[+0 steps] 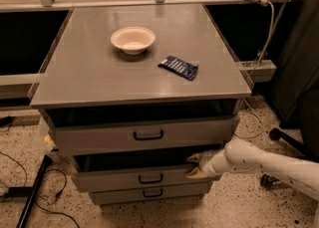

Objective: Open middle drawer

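The middle drawer [124,178] is a grey drawer with a low front and a small black bar handle [150,178], second of three in the grey cabinet. It stands pulled out a little, with a dark gap above its front. My gripper [193,166] on a white arm [259,165] comes in from the right. Its two tan fingertips [193,158] are spread apart at the drawer's right end, at the top edge of the front panel. It holds nothing that I can see.
The top drawer [144,135] with a larger handle is above, the bottom drawer [149,192] below. On the cabinet top [89,72] sit a white bowl [132,39] and a dark blue packet [178,66]. A chair base [279,137] stands at right, cables [30,182] on the floor at left.
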Controlling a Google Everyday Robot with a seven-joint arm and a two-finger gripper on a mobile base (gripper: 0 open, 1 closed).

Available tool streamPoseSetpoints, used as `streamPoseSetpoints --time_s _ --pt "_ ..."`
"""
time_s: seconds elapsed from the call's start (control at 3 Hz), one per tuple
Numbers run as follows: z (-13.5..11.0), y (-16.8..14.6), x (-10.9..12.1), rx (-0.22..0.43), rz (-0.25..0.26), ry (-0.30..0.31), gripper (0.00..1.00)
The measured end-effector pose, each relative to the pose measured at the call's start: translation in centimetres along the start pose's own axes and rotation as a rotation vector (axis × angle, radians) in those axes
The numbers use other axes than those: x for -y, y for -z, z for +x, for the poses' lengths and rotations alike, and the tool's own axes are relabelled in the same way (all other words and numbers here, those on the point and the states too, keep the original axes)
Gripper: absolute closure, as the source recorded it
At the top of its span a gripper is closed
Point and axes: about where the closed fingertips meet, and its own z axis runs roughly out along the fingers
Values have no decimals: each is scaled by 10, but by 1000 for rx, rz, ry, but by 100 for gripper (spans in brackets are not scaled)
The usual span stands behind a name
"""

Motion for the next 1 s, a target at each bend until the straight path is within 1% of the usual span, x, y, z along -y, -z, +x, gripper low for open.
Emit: streamPoseSetpoints --time_s 0.33,0.67,1.0 --pt "-6 9 3 4 29 -7 100" --pt "-7 9 3 4 29 -7 81" --pt "-6 9 3 5 28 -7 57"
